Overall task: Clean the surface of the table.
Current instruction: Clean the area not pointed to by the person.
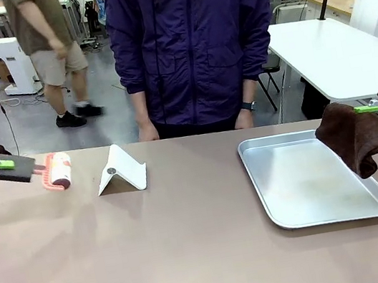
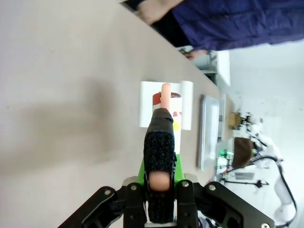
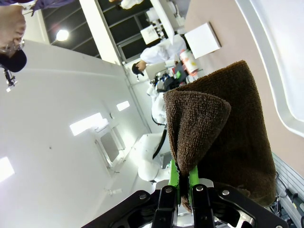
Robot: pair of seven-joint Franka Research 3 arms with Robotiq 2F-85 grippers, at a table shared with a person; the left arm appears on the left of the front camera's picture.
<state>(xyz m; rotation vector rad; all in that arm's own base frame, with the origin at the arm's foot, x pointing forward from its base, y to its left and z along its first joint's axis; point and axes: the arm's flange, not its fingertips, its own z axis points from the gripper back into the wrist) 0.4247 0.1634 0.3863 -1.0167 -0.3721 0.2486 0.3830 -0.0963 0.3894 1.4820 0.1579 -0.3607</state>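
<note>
tan table (image 1: 191, 243), spread under and left of tray (image 1: 304, 180): left gripper (image 1: 4, 164), far left of tray, clamped on roller (image 1: 58, 170); right gripper (image 1: 371, 109), at tray's right edge, clamped on cloth (image 1: 351, 136); advise pressing cloth flat before wiping.

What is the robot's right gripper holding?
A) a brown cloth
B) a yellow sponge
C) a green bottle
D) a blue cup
A: the right gripper is shut on the brown cloth, which hangs down from its fingers.
</note>
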